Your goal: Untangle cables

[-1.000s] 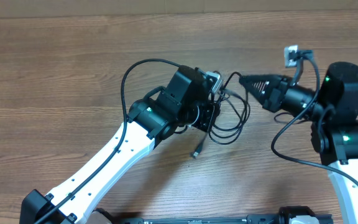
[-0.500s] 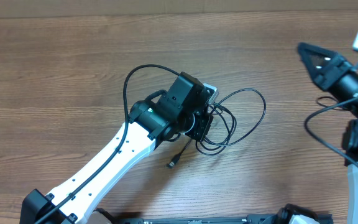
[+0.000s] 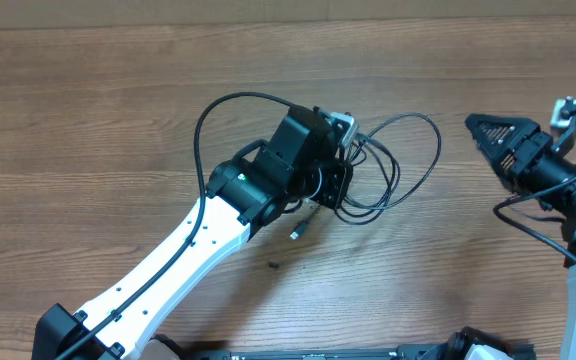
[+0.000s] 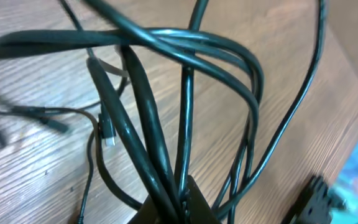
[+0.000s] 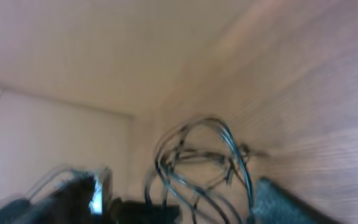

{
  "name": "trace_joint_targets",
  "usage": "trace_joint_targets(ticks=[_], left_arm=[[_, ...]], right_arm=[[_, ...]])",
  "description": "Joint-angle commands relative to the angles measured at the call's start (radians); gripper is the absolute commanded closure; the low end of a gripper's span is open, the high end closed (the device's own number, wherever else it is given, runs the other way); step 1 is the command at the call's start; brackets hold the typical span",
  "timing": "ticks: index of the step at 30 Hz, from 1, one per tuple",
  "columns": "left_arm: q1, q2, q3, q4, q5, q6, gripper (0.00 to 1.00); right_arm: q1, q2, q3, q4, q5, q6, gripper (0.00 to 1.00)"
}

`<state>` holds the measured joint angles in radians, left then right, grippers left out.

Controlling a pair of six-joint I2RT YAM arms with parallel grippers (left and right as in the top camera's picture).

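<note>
left gripper (image 3: 336, 186) pinching tangled cables (image 4: 186, 112) mid-scene, fingers pressing together on the bundle, right gripper (image 3: 486, 138) hovering at the right edge, fingers standing spread, holding nothing

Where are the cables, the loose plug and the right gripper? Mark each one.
cables (image 4: 185, 124): left wrist view, on the upright strand in the middle of the tangle.
loose plug (image 3: 298, 229): overhead view, on the connector body below the tangle.
right gripper (image 3: 475, 127): overhead view, at its fingertips.
</note>
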<state>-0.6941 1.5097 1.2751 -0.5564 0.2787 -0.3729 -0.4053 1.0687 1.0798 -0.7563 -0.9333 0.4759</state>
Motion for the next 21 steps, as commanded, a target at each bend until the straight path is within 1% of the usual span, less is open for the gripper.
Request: trace_joint_targets(ticks=[1, 3, 5, 10, 12, 16, 21], left_arm=[[0.010, -0.006, 0.005, 0.039, -0.062, -0.150, 0.96], [0.019, -0.006, 0.005, 0.072, -0.061, -0.206, 0.96], [0.024, -0.006, 0.005, 0.109, -0.048, -0.254, 0.96], [0.026, -0.006, 0.005, 0.213, 0.029, -0.316, 0.96], [0.026, -0.006, 0.005, 0.246, 0.066, -0.335, 0.96], [0.026, -0.006, 0.005, 0.298, 0.154, -0.350, 0.96], [0.026, -0.006, 0.005, 0.300, 0.238, -0.387, 0.96]], right_arm=[[-0.002, -0.014, 0.021, -0.059, 0.001, -0.135, 0.11], [-0.002, -0.013, 0.021, -0.108, 0.016, -0.172, 0.07], [-0.002, -0.013, 0.021, -0.152, 0.058, -0.175, 0.06], [0.000, -0.013, 0.019, -0.225, 0.108, -0.173, 0.05], [0.012, -0.013, 0.019, -0.230, 0.109, -0.171, 0.02], [0.048, -0.013, 0.019, -0.234, 0.109, -0.170, 0.02], [0.062, -0.013, 0.019, -0.203, 0.110, -0.166, 0.02]])
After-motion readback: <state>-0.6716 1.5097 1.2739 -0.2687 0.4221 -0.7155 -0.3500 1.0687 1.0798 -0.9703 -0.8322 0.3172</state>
